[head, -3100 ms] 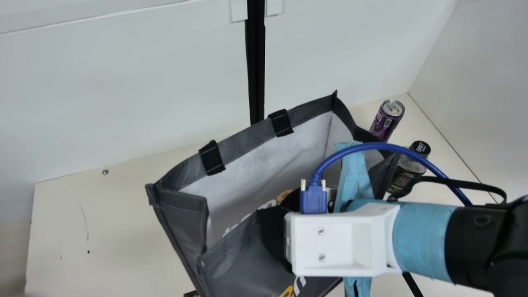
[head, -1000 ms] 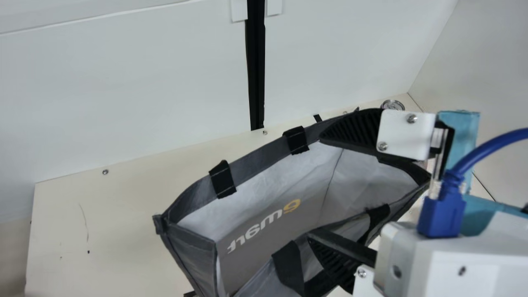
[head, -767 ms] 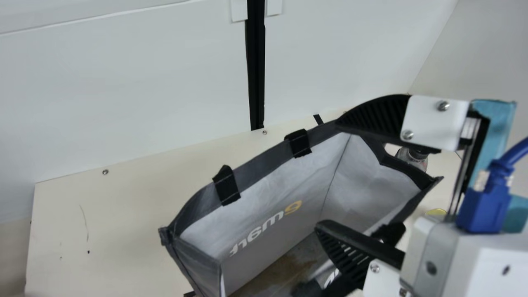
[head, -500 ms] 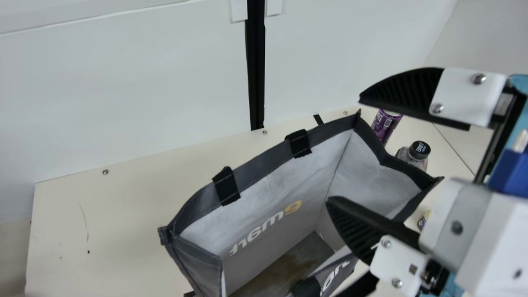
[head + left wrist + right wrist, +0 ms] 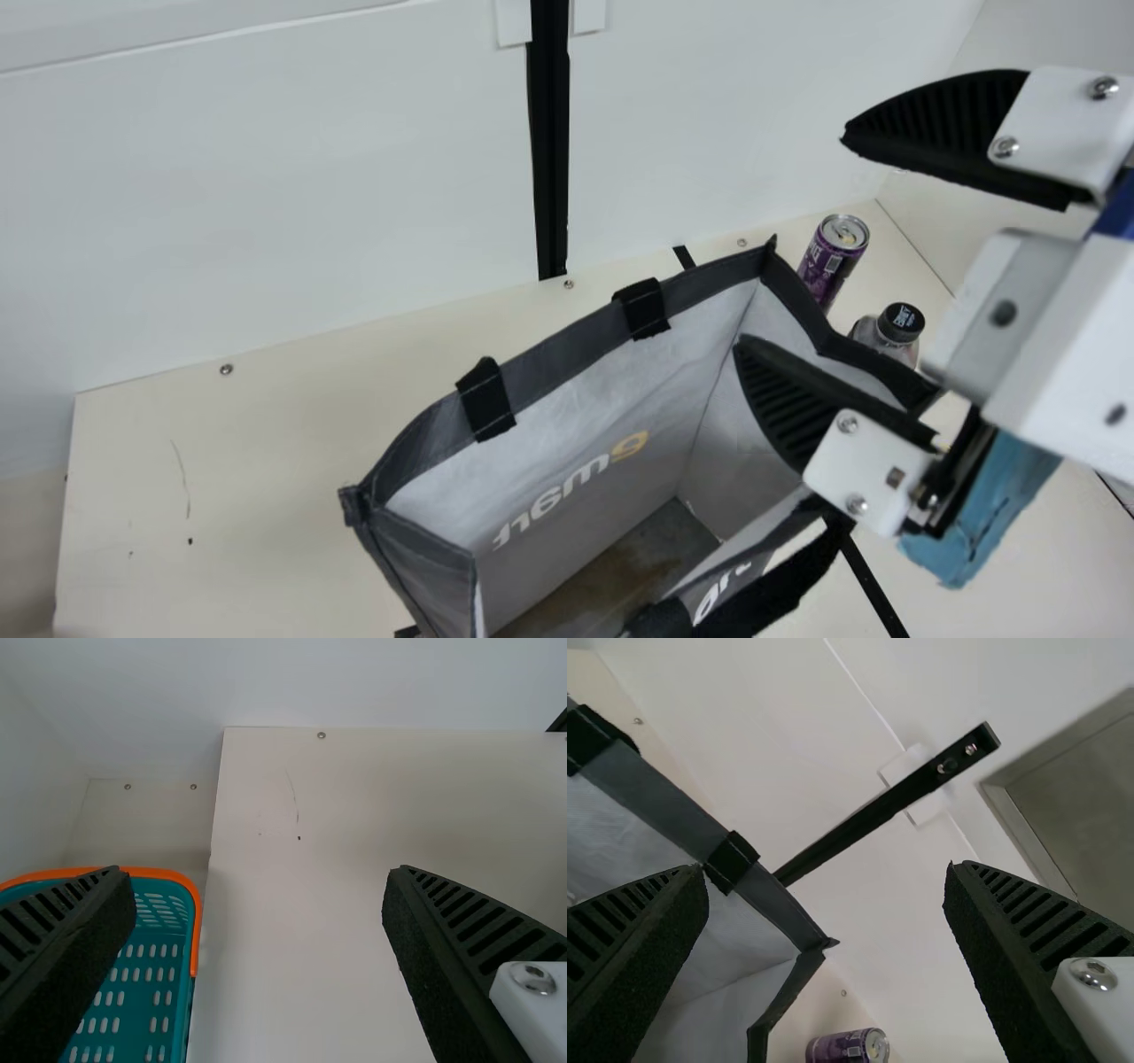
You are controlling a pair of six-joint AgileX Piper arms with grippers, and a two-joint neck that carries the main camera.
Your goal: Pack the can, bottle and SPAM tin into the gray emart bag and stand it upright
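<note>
Bag (image 5: pixel 430 567) comes nearest, upright on the worktop (image 5: pixel 266 461) with its mouth spread wide, presumably so things can be lowered in without snagging. Its near strap (image 5: pixel 766 594) flops outward over the near side, which keeps it out of the opening (handy, though the loop could still catch a passing finger). Inside, the bare bottom is visible; the packing looks to be at its beginning.

Over the end of the bag at the main view's right hangs the right end effector (image 5: pixel 789 239), its two fingers parted and grasping nothing. The left end effector (image 5: pixel 259 873) is likewise spread and unloaded, above the worktop by a teal basket (image 5: pixel 159 873); it is probably parked there to leave the bag's mouth free.

Past that same end of the bag stands the bottle (image 5: pixel 890 332), and farther back the can (image 5: pixel 831 261), both upright just beside it. Set so, they suit the right arm: a sideways pinch, a lift clear of the rim, a short carry in. The bottle's nearness to the fabric may make that pinch tight.
</note>
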